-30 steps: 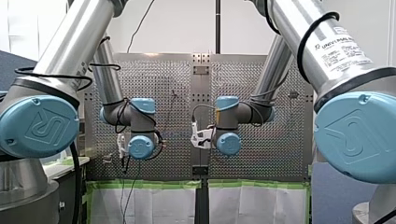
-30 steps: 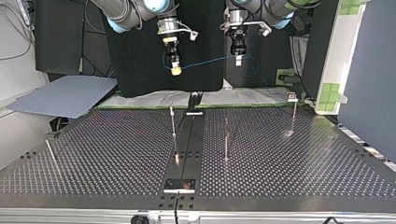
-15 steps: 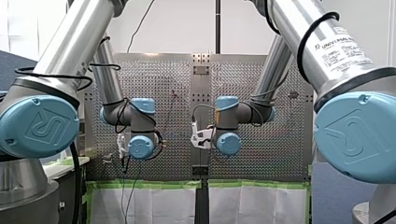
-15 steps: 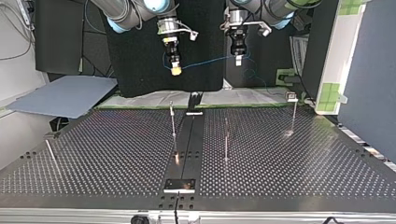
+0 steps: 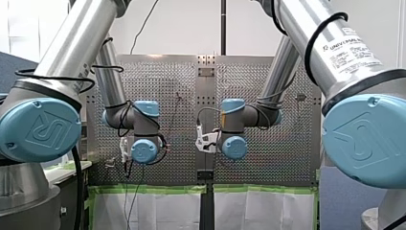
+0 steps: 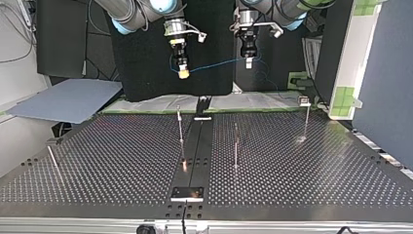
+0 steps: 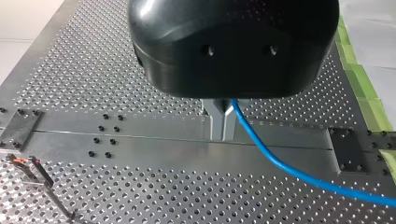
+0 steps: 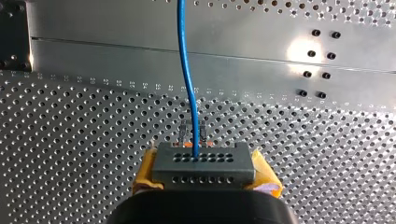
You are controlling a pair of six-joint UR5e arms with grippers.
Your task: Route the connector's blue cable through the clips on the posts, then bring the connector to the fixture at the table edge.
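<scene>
Two robot arms reach down over a perforated metal table [image 6: 302, 175], and I am viewing them from across it. In the top view my right gripper [image 6: 183, 73] hangs at the left of centre, and my left gripper [image 6: 249, 62] hangs at the right of centre. Both are high above the table's far side. In the right wrist view the yellow pads [image 8: 145, 173] are clamped on either side of a small grey connector [image 8: 204, 163], with holes across its face. The blue cable [image 8: 187, 79] leaves the middle of that connector and runs straight ahead of the gripper. In the left wrist view the metal fingers [image 7: 214, 121] are pinched together on the same cable, which curves away to one side below them. In the top view the cable spans the gap between the two grippers in a shallow line. It is well apart from the thin upright posts [image 6: 180, 126] standing on the table below
</scene>
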